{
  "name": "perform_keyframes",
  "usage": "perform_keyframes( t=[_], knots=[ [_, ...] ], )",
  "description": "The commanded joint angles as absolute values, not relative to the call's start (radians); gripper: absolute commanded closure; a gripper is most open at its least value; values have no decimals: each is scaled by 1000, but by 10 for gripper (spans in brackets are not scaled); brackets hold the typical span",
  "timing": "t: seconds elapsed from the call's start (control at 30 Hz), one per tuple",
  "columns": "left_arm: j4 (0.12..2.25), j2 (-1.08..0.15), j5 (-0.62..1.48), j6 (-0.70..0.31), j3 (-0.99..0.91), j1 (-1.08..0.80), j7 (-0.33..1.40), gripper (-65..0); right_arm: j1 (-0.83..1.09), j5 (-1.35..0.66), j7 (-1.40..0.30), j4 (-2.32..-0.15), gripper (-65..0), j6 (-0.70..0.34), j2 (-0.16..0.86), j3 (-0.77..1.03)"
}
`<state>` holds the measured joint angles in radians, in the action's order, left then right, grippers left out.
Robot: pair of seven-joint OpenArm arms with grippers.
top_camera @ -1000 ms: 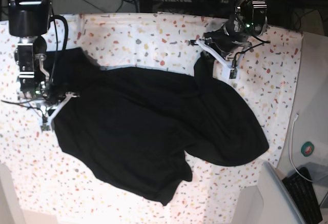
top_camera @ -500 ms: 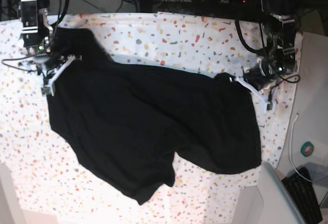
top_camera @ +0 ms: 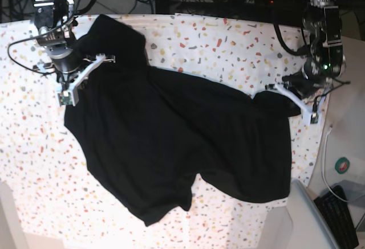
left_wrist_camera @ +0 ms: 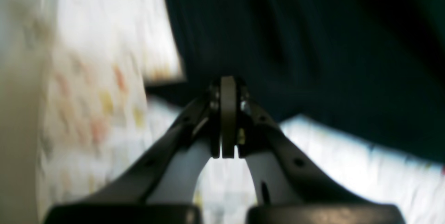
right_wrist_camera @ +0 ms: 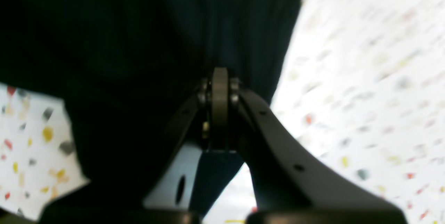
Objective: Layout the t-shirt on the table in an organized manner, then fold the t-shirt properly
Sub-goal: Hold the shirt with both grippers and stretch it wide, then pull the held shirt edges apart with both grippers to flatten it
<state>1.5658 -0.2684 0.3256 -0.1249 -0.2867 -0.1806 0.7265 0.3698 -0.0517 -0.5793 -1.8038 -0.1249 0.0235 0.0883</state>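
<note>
So both arms reach in from 12 o'clock: the right gripper (top_camera: 80, 81) and left gripper (top_camera: 293, 101) each have jaws clamped on the t-shirt (top_camera: 177, 141). Its soft black fabric sprawls rumpled across the speckled table (top_camera: 23, 146), stretched 9 to 3 o'clock.

Over the last second the two arms drew apart and took the t-shirt (top_camera: 171, 141) with them. The right gripper (top_camera: 85, 75), clamped on the cloth, went from partway down the table's (top_camera: 34, 163) left edge up toward the far left corner. The left gripper (top_camera: 296, 98), also pinching fabric, swung from the far-centre of the worktop out to the right edge. The shirt opened from a bunched heap with a big fold near the right into a wider spread, its far-left part pulled up close to the far edge.
</note>
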Motion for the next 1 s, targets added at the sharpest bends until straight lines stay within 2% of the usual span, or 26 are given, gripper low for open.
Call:
perform_keyframes(
  t=[0.0,0.2,0.33,0.4,0.47,0.57,0.9,0.97],
  knots=[
    [1623,-262,329,-117,-338,-188,694,0,341,-54,-545,-1807,0,-124,31,91],
    [1707,-160,329,-119,-555,-274,693,-13,332,-74,-541,-1750,0,-127,30,91],
    [1652,-154,483,-124,-644,-265,693,-288,332,-185,-542,-1745,0,-127,38,97],
    [1583,-191,621,-124,-670,-243,693,-431,332,-196,-542,-1745,-74,-127,38,96],
    [1508,-236,719,-124,-657,-216,693,-517,332,-196,-542,-1745,-152,-127,38,93],
    [1399,-282,742,-124,-628,-150,688,-530,335,-196,-542,-1745,-206,-127,38,93],
    [1204,-306,463,-124,-473,96,687,-530,348,-196,-542,-1745,-203,-127,38,97],
    [1162,-306,435,-124,-441,127,685,-512,349,-196,-542,-1745,-203,-127,38,97]
  ],
)
